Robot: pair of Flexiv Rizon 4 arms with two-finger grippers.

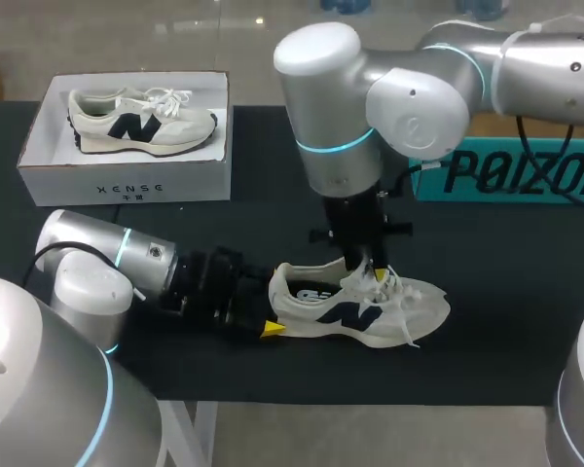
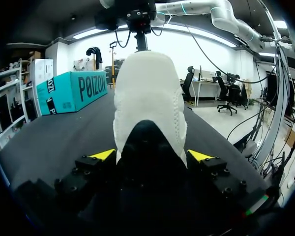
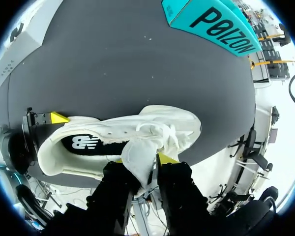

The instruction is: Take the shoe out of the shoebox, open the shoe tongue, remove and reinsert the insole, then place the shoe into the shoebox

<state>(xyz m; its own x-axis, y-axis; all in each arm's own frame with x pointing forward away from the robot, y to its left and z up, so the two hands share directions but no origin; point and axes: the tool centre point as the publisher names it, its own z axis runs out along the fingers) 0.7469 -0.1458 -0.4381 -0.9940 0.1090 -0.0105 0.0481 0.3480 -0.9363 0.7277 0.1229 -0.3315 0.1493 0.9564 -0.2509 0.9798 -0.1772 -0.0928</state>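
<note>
Two of the task's steps look dealt with or under way. One shoe [image 1: 355,311] lies on its sole on the black table [image 1: 487,292], near the front edge and well apart from the white shoebox [image 1: 127,180] at the far left, so I judge the take-out step done. A second shoe [image 1: 141,122] lies inside that box.

The left gripper [image 2: 151,155] clamps the heel, one yellow tip pressed to each side. The right gripper [image 3: 142,160] comes down from above and pinches the tongue [image 3: 137,157] between its narrowly parted fingers, lifting it clear of the laces, so opening the tongue seems in progress.

The dark insole [image 3: 88,143] lies inside the shoe. Removing it, reinserting it and returning the shoe to the box all remain.
</note>
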